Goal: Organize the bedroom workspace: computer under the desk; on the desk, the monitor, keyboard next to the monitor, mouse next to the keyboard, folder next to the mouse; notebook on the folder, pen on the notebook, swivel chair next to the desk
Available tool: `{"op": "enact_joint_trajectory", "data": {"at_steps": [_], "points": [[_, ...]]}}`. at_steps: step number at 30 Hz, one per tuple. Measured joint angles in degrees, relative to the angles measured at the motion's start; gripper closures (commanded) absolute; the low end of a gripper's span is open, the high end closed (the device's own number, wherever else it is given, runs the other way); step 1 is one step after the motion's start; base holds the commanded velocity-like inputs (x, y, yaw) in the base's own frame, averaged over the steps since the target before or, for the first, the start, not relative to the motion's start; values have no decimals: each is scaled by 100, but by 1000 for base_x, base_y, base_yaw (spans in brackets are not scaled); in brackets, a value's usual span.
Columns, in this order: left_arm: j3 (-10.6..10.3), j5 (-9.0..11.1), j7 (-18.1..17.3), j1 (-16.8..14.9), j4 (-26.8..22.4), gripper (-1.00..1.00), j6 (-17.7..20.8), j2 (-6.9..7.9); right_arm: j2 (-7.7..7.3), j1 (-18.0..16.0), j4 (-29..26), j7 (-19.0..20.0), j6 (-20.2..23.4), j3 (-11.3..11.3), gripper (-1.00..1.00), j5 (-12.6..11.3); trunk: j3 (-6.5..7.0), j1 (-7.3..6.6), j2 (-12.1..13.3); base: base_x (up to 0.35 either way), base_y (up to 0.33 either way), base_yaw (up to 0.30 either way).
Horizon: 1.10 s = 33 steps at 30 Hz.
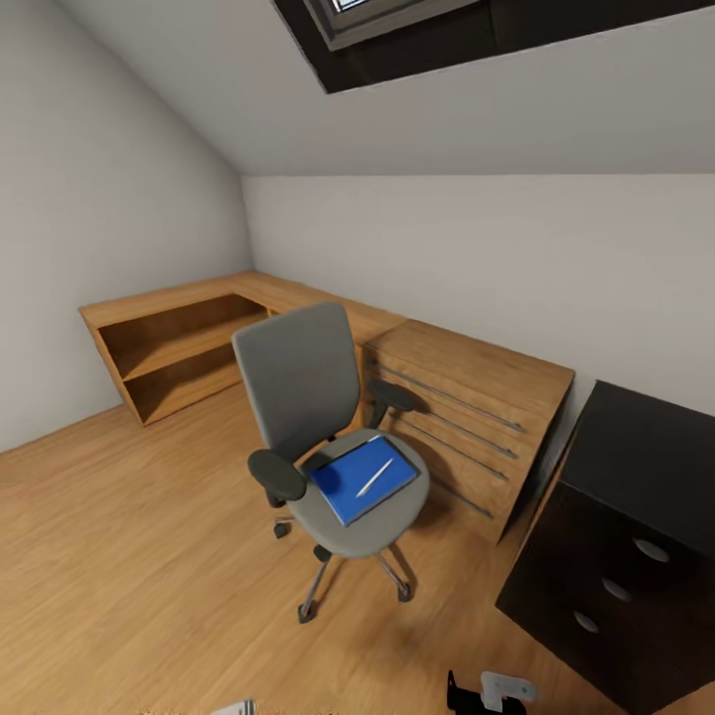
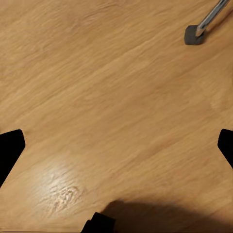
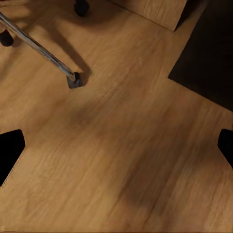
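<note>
— Gripper states first: what could be made out?

— The left gripper (image 2: 116, 145) was seen in its wrist view with its two dark fingertips (image 2: 9, 148) set wide apart at the picture's edges, nothing between them, only the wooden floor (image 2: 107, 87) beneath. The right gripper (image 3: 116, 145) was spread the same way in its own wrist view, also empty, above the floor.

— Was any writing or brand legible?

— None could be read on anything.

— Where were the task's things found?

— In the head view the swivel chair (image 1: 303, 382) was seen standing on the floor in front of the wooden worktop (image 1: 298, 296), just beside a drawer unit (image 1: 467, 417). A blue folder (image 1: 350, 487) lay on the seat, with a pen (image 1: 374, 478) resting across it. Whether a notebook was stacked with the folder could not be told.

— What was cut off or hard to make out?

— A black cabinet (image 1: 626, 536) was cropped by the right edge. Only a small grey and black piece of the robot (image 1: 494, 690) was caught at the bottom edge. A chair caster (image 2: 194, 34) on its metal leg was seen in a corner of the left wrist view, and another caster (image 3: 74, 80) in the right wrist view.

— And the arms' pose?

— Both grippers were pointed down at the floor; the arms themselves were hardly seen.
</note>
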Motion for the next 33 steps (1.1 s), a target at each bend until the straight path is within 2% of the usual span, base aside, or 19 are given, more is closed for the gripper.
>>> {"op": "enact_joint_trajectory", "data": {"at_steps": [4, 9, 10, 11, 12, 13, 14, 16, 17, 19, 20, 21, 23, 24, 27, 33], "points": [[9, 0, 3, -1, 1, -100, -1, 0, -14, -1, 0, 9, 0, -1, -100, 2, -3, 0, 0, -46, 223, 114], [-4, -27, 4, -1, 3, -100, 0, -6, -56, 2, -10, 18, -11, 17, -100, 18, -11, 0, 0, -3, 22, -12], [-13, -52, 10, -2, -119, -100, -229, 0, -48, -7, -137, 29, -4, 56, -100, 41, -11, 0, 0, 0, 0, 0], [2, -58, 13, -2, -451, -100, -244, 36, -53, -13, -497, 7, 53, 68, -100, 52, -10, 0, 0, 0, 0, 0], [24, -64, 27, -4, -1166, -100, -41, 170, -63, -33, -1100, -92, 349, 59, -100, 71, -10, 0, 0, 0, 0, 0], [37, -72, 116, -3, -2001, -100, 403, 268, -68, -68, -1491, -241, 771, 52, -100, 120, -10, -1, 0, 0, 0, 0], [53, -63, 180, 0, -2248, -100, 621, 310, -70, -101, -1615, -302, 956, 44, -100, 141, -11, 0, 0, 0, 0, 0], [186, -11, 574, -3, -3269, -100, 1512, 463, -68, -322, -2102, -496, 1762, 42, -100, 278, -9, -1, 0, 0, 0, 0], [358, -5, 810, -3, -3783, -100, 1969, 513, -63, -471, -2330, -554, 2185, 37, -100, 327, -9, -1, 0, 0, 0, 0], [847, 11, 1160, -3, -4701, -100, 2702, 557, -49, -833, -2679, -629, 2959, 27, -100, 356, -9, -1, 0, 0, 0, 0], [1276, 8, 1306, -4, -5357, -100, 3158, 572, -19, -1170, -2835, -673, 3490, 0, -100, 281, -9, -1, 0, 0, 0, 0], [1426, 28, 1349, -3, -5610, -100, 3289, 579, 9, -1412, -2880, -718, 3681, -33, -100, 196, -10, -1, 0, 0, 0, 0], [1545, 36, 1396, -2, -5729, -100, 3391, 590, 63, -1518, -2899, -854, 3844, -123, -100, -42, -11, -1, 0, 13, 8, 0], [1590, 32, 1418, -2, -5704, -100, 3422, 595, 97, -1569, -2875, -981, 3886, -174, -100, -230, -11, -1, 0, 63, 35, 0], [1656, 8, 1447, -1, -5485, -100, 3455, 607, 169, -1636, -2765, -1231, 3906, -233, -100, -535, -11, -3, 0, 211, 78, 0], [1677, 3, 1478, -2, -5365, -100, 3464, 611, 173, -1657, -2726, -1321, 3913, -259, -100, -626, -11, -4, 0, 298, 103, 0]]}}
